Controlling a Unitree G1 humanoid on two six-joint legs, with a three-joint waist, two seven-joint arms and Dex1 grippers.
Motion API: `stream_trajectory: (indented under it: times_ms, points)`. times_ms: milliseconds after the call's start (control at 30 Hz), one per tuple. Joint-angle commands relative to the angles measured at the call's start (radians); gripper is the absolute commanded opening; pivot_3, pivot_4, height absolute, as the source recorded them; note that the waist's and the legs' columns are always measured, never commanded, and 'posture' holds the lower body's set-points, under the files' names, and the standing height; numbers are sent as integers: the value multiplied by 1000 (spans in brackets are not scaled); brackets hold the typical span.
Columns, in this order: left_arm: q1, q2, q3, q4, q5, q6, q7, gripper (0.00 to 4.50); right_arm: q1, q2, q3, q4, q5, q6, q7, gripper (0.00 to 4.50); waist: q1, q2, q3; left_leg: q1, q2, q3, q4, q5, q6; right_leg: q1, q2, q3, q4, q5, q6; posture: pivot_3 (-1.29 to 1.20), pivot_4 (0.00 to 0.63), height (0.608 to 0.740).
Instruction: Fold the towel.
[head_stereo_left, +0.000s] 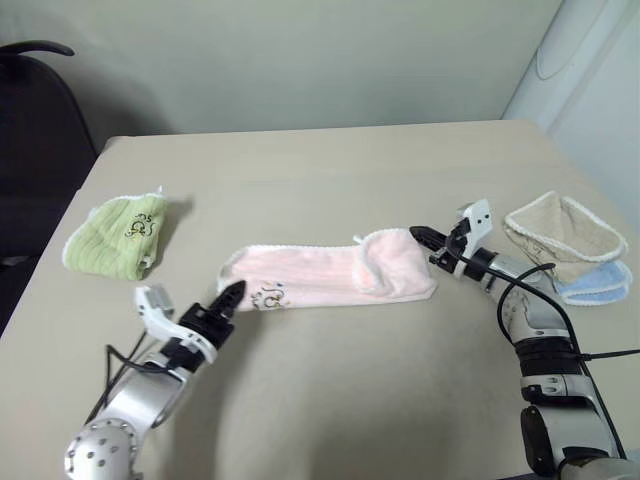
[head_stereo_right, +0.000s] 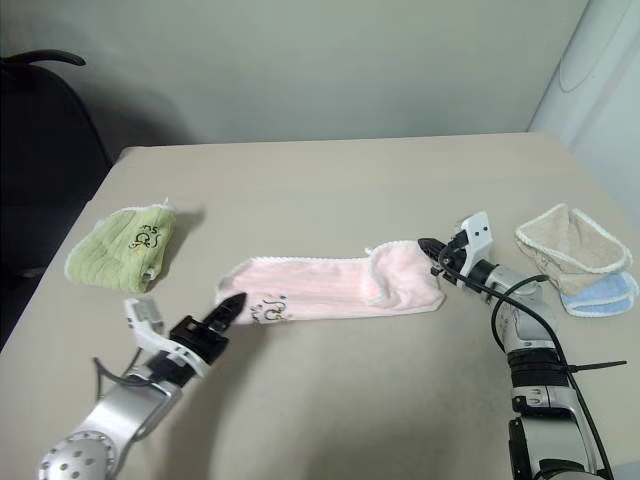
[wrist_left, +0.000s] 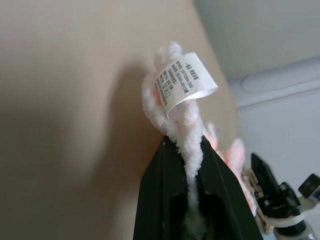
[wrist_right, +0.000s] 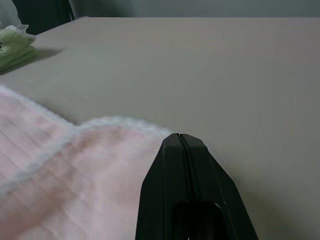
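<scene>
In the left eye view, the pale pink terry towel with white trimmed edge (head_stereo_left: 330, 277) lies as a long strip across the middle of the beige tabletop (head_stereo_left: 330, 170), its right end doubled over. The left gripper (head_stereo_left: 228, 298) sits at the strip's left end beside the small embroidered motif; the right gripper (head_stereo_left: 428, 240) sits at the folded right end. A light green ribbed towel (head_stereo_left: 117, 235) lies well apart to the left, and a cream-beige towel (head_stereo_left: 566, 234) rests on a pale blue cloth (head_stereo_left: 595, 282) to the right, both outside the folding path.

The right eye view gives the same layout, with a dark chair (head_stereo_right: 45, 150) beyond the tabletop's left edge.

In the left wrist view, the black fingers (wrist_left: 160, 185) are clamped on the towel's fluffy edge, the white printed tag (wrist_left: 184, 83) standing up just past the tips.

In the right wrist view, the fingers (wrist_right: 172, 180) are pressed together over the pink cloth; whether any fabric is pinched there I cannot tell.

To fold well, the left end should probably be lifted clear and carried over toward the right end, edges aligned, while the right end stays anchored.
</scene>
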Motion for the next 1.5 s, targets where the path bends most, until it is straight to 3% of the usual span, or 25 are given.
stream_trajectory:
  times_ms: [33,200,333,533,667,833,1200,1500]
  points:
    - [-25,90,69,-71,-22,-17,-104,23,-18,-17,-37,-8,18,-22,-12,0,0,0,0,0,0,0,0,0,0,0,0,0,0,0,0,0,150,740]
    - [-155,262,-34,-91,79,50,-231,23,-35,-18,-64,19,19,-30,-43,0,9,0,1,0,-1,-2,1,0,0,0,0,0,0,0,0,0,150,740]
    - [-374,308,-220,-36,207,102,-298,23,-60,-12,-91,52,17,-44,-86,0,15,0,1,-1,-1,-3,3,0,0,0,-1,0,1,1,0,0,150,740]
    - [-745,211,-562,200,508,171,-439,23,-44,-9,-137,31,27,-48,-145,0,17,0,1,-2,-1,-3,1,0,-1,-2,-1,-1,1,1,-1,0,150,740]
    - [-888,123,-712,315,668,172,-555,23,-4,-7,-165,-18,39,-39,-185,0,15,0,1,-4,-1,-2,1,0,-1,-3,-1,0,-1,1,0,0,150,740]
    - [-952,48,-803,378,773,188,-670,23,58,-5,-181,-88,49,-27,-217,0,11,0,1,-7,0,-1,0,1,-2,-6,-1,0,-2,1,0,0,150,740]
    - [-945,-45,-841,403,910,240,-741,23,74,-2,-173,-106,63,-23,-249,0,13,0,1,-7,0,-1,5,2,1,-6,-1,2,0,2,5,0,150,740]
    - [-888,-116,-650,335,801,307,-739,3228,52,-8,-152,-86,57,-25,-228,0,14,0,1,-8,0,0,6,1,2,-6,-1,3,0,3,6,0,150,740]
